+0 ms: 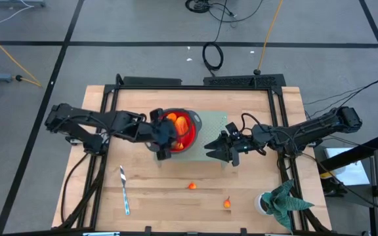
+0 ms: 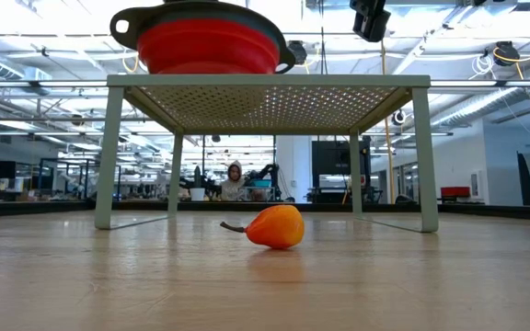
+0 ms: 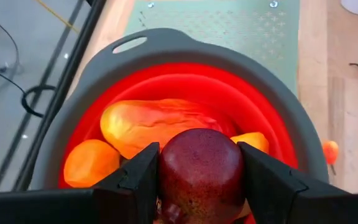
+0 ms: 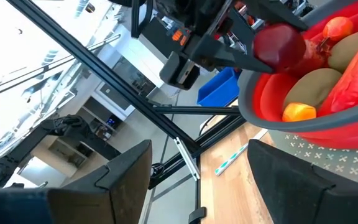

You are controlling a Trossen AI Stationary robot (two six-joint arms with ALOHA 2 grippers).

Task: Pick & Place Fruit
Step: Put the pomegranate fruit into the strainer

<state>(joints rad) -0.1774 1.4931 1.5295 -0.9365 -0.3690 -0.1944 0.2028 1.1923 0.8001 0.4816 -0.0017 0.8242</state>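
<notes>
Your left gripper (image 3: 197,180) clamps the dark red fruit (image 3: 199,167) at frame centre over the red colander (image 3: 166,74); release off-centre and it may bounce off the piled fruit. Your right gripper (image 1: 223,152) idles, fingers spread, holding nothing.

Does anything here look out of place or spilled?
Two small orange fruits lie loose on the table, outside the red bowl with the rest. Nothing looks damaged.
</notes>
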